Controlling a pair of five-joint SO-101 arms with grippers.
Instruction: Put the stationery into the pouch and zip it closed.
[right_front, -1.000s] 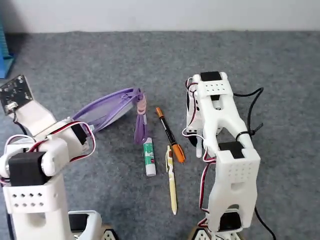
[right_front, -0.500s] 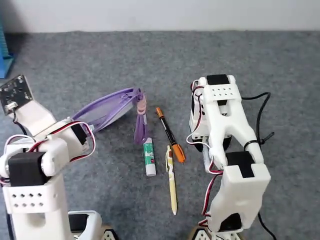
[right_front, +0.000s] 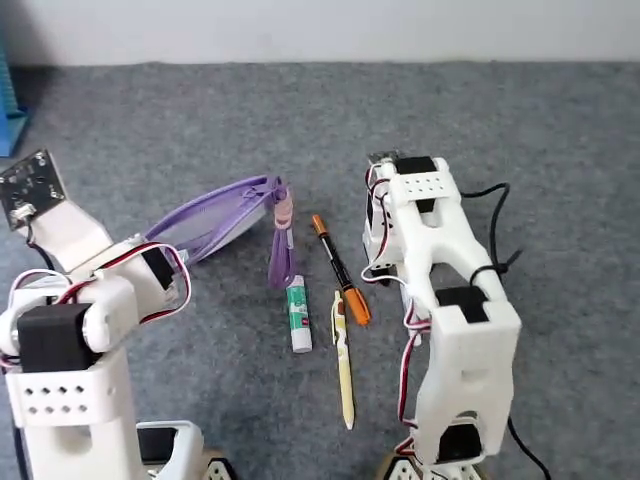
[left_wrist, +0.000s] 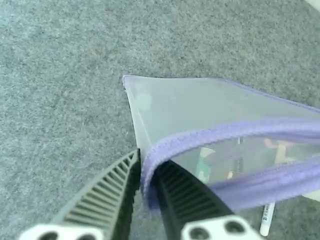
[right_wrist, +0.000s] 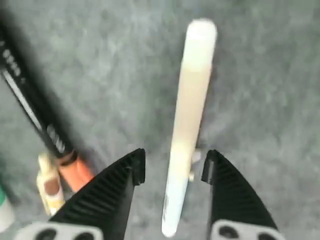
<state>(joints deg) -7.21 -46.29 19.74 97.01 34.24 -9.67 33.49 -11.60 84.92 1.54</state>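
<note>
Pinching translucent pouch (left_wrist: 200, 110) — seemingly plastic.

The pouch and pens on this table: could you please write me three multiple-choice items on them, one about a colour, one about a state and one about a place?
1. The pouch has a zip edge that is: A red; B green; C purple.
2. The left gripper is: A open; B shut on the pouch's edge; C shut on a pen.
3. The white pen lies: A between the open fingers of the right gripper; B inside the pouch; C in the left gripper.
Answers: 1 C, the band along the opening is purple; 2 B, its fingers pinch that band; 3 A, it lies on the table with a finger on each side.
</note>
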